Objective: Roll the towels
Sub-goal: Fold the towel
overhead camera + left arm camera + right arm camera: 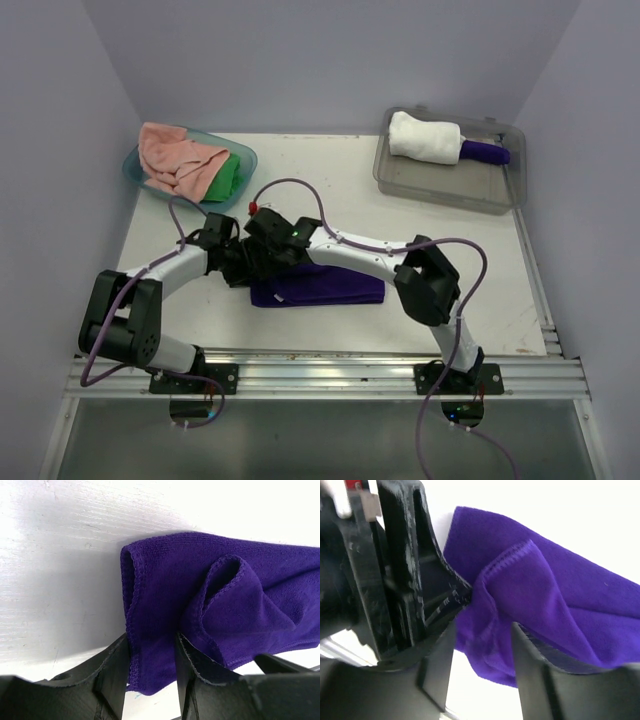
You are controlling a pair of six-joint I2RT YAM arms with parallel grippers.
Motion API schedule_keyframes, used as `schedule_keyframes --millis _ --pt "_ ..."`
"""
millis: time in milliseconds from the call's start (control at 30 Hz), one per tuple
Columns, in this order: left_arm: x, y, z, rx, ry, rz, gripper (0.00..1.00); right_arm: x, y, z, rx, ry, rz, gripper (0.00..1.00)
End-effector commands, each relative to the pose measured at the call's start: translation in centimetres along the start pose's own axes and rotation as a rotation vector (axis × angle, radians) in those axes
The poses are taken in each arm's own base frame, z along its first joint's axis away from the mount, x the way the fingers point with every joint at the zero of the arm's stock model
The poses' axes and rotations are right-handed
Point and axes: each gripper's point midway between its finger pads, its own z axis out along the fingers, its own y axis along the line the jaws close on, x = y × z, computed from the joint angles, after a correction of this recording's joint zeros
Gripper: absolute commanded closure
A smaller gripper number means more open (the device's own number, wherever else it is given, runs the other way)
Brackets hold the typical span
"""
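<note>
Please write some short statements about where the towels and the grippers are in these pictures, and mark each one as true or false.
1. The dark purple towel lies on the table, not rolled up. True.
2. The salmon pink towel and the green towel are in the teal tub. True.
3. The white towel sits in the teal tub. False: it lies rolled in the grey tray.
4. Both grippers are at the dark purple towel's right end. False: the left gripper and the right gripper are both at its left end in the top view.
5. Purple cloth lies between the left gripper's fingers. True.
</note>
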Motion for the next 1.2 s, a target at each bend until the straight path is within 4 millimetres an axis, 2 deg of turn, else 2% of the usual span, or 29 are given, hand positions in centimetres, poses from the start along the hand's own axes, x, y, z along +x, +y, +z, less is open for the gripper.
schedule_keyframes --millis 0,33,67,100,133,167,200,233,267,300,333,400,433,500,600,700,800,967,1133,1167 --pt "1.2 3.3 0.3 -0.142 0.016 -0.008 0.56 -5.3 1.8 -7.1 -0.085 -0.206 0.015 0.46" --pt "0.9 3.0 -0.1 -0.143 0.010 -0.005 0.56 -5.1 0.7 -7.6 -0.049 -0.216 0.017 0.45" --pt "0.6 2.9 -0.4 -0.147 0.002 -0.002 0.56 -6.2 0.0 -10.0 -0.038 -0.272 0.029 0.46" --pt "0.3 2.8 -0.7 -0.152 -0.009 -0.001 0.56 -6.7 -2.0 -10.6 0.021 -0.308 0.048 0.47" --pt "-0.3 2.4 -1.7 -0.153 -0.032 0.005 0.55 -5.4 -4.0 -10.2 0.068 -0.293 0.057 0.48" --pt "-1.0 2.6 -2.3 -0.176 -0.064 0.007 0.55 -5.3 -5.3 -10.9 0.083 -0.306 0.091 0.50" --pt "-1.2 2.6 -3.1 -0.193 -0.073 0.008 0.55 -6.1 -7.9 -12.4 0.098 -0.339 0.150 0.51" --pt "-2.6 1.7 -4.3 -0.173 -0.130 0.022 0.53 -4.0 -10.3 -11.5 0.132 -0.300 0.176 0.53" --pt "-3.1 1.5 -5.0 -0.173 -0.158 0.042 0.53 -3.4 -12.0 -11.5 0.141 -0.292 0.226 0.57" --pt "-3.6 0.9 -5.6 -0.151 -0.180 0.060 0.52 -3.7 -15.0 -12.5 0.156 -0.309 0.302 0.58" --pt "-4.1 -0.1 -6.4 -0.113 -0.209 0.084 0.49 -1.5 -16.8 -11.4 0.172 -0.255 0.331 0.58" --pt "-4.0 -2.0 -6.8 -0.048 -0.204 0.136 0.45 -0.7 -19.5 -11.7 0.204 -0.259 0.396 0.59" --pt "-4.0 -2.9 -6.9 -0.023 -0.203 0.156 0.41 0.2 -20.2 -11.8 0.215 -0.250 0.404 0.58" --pt "-2.9 -4.9 -6.5 0.022 -0.168 0.203 0.37 0.7 -20.8 -11.9 0.226 -0.248 0.415 0.57" --pt "-1.6 -6.5 -4.5 0.048 -0.089 0.231 0.33 1.0 -20.7 -11.7 0.224 -0.233 0.413 0.57" --pt "-1.2 -6.6 -3.2 0.049 -0.059 0.222 0.33 1.2 -20.8 -11.6 0.224 -0.228 0.416 0.57" --pt "-0.7 -5.6 -1.7 0.001 -0.018 0.201 0.36 1.2 -21.0 -12.0 0.235 -0.236 0.410 0.57" --pt "-1.2 -5.6 -1.6 -0.011 -0.033 0.196 0.36 1.8 -21.7 -12.1 0.271 -0.229 0.394 0.55" --pt "-0.5 -5.6 -0.6 -0.006 0.005 0.198 0.48 2.9 -23.6 -11.3 0.275 -0.185 0.440 0.53" --pt "-0.3 -5.7 -0.5 -0.003 0.010 0.199 0.49 3.1 -24.5 -11.2 0.283 -0.178 0.457 0.53"
